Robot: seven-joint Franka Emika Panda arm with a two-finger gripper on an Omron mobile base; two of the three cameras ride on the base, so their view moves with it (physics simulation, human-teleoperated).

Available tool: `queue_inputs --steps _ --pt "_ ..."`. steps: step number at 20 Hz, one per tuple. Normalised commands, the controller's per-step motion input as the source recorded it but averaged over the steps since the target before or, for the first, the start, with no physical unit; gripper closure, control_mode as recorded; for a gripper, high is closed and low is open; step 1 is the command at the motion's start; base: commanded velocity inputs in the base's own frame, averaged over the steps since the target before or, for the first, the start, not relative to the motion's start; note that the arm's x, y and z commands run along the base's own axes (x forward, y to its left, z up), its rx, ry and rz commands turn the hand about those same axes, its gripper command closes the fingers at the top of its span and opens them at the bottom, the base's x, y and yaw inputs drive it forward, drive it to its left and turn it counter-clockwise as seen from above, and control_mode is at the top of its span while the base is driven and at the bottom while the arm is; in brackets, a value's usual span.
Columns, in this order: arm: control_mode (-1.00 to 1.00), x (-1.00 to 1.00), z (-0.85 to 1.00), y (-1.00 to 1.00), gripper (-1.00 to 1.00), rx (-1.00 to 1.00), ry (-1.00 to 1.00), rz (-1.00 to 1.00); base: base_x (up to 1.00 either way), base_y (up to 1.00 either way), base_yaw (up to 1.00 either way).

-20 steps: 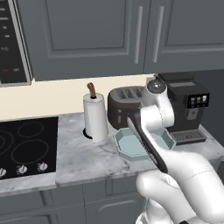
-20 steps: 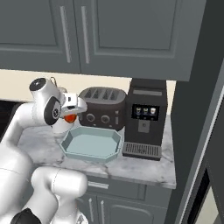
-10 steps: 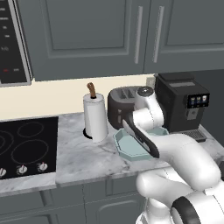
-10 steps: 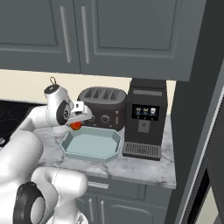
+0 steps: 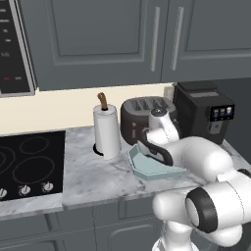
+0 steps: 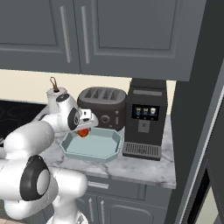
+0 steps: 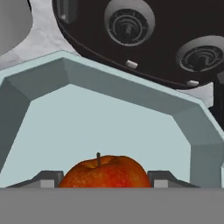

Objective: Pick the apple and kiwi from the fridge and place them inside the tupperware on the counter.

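My gripper point(image 6: 84, 128) is shut on the red-orange apple point(image 6: 82, 132), which sits between its fingers point(image 7: 48, 178). It hangs just above the left part of the pale blue-green tupperware point(image 6: 94, 148). In the hand view the apple point(image 7: 105, 172) is low in the picture, with the tupperware's floor and far wall point(image 7: 109, 83) behind it. The tupperware point(image 5: 147, 169) rests on the grey marbled counter point(image 5: 88, 176) in front of the toaster, partly covered by my arm. The kiwi is out of view.
A dark toaster point(image 6: 101, 105) stands right behind the tupperware. A black coffee machine point(image 6: 145, 118) is to its right and a paper towel roll point(image 5: 107, 130) to its left. The black cooktop point(image 5: 27, 164) lies further left. Grey wall cabinets point(image 5: 108, 39) hang overhead.
The arm has lowered and reached forward, carrying the apple down and to the right, from beside the toaster to just over the tupperware.
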Motion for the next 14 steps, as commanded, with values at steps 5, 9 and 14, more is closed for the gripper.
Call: queue_inputs --steps 5,9,14 --pt "-1.0 0.24 -0.57 -0.12 1.0 -0.01 0.05 0.0 0.0 0.0 0.0" --pt "-1.0 0.28 -0.53 -0.03 1.0 -0.01 0.07 0.0 0.0 0.0 0.0" --pt "-1.0 0.33 -0.36 0.0 -1.0 0.0 0.04 0.0 0.0 0.0 0.0"
